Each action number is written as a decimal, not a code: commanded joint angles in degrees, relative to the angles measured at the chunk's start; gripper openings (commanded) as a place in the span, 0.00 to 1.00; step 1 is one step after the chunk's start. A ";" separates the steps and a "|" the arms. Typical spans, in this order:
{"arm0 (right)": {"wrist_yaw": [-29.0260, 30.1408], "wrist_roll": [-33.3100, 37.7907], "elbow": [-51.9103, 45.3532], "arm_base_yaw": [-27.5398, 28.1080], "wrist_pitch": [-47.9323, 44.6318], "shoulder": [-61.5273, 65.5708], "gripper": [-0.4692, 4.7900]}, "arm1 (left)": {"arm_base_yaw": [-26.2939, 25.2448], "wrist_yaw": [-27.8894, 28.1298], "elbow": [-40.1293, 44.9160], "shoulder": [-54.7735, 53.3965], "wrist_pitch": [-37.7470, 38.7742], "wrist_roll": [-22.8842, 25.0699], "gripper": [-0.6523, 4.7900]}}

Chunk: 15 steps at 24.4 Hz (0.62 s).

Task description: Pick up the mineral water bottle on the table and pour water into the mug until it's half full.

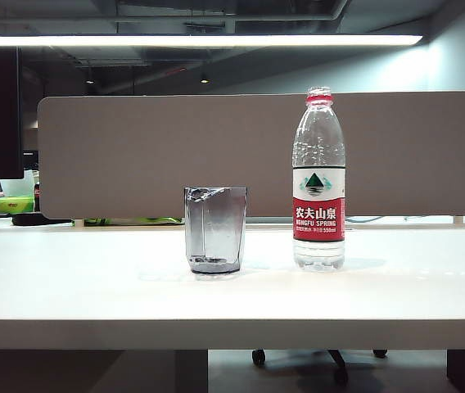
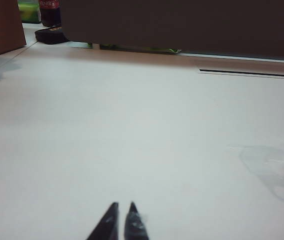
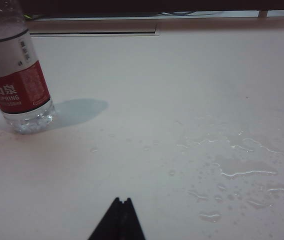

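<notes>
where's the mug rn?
Exterior view: mug stands upright near the table centre, just left of the mineral water bottle, not touching it.

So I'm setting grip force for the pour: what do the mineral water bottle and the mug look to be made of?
Mineral water bottle: thin clear plastic, it seems, glossy, with ribbed, dimpled walls and a printed red-and-white label. Mug: smoky-grey transparent, faceted and glossy; glass or hard plastic, the look leaves it open. Both stand on the matt white table.
</notes>
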<state>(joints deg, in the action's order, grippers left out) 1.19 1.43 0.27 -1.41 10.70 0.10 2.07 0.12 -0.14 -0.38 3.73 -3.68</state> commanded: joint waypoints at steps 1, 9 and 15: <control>-1.03 -0.17 -0.20 0.00 -0.46 -0.11 0.09 | 0.07 -0.09 -0.31 0.00 -0.59 0.26 0.16; -1.05 -0.15 -0.20 0.00 -0.37 -0.11 0.09 | 0.07 -0.13 -0.31 0.00 -0.57 0.24 0.16; -1.07 8.52 4.46 -0.13 -4.46 -0.11 0.08 | 0.09 -6.45 -3.50 0.00 -4.96 -4.72 0.16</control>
<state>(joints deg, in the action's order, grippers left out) 0.40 4.78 1.26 -1.43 9.50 0.12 2.07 -1.78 -1.50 -0.49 3.27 -5.69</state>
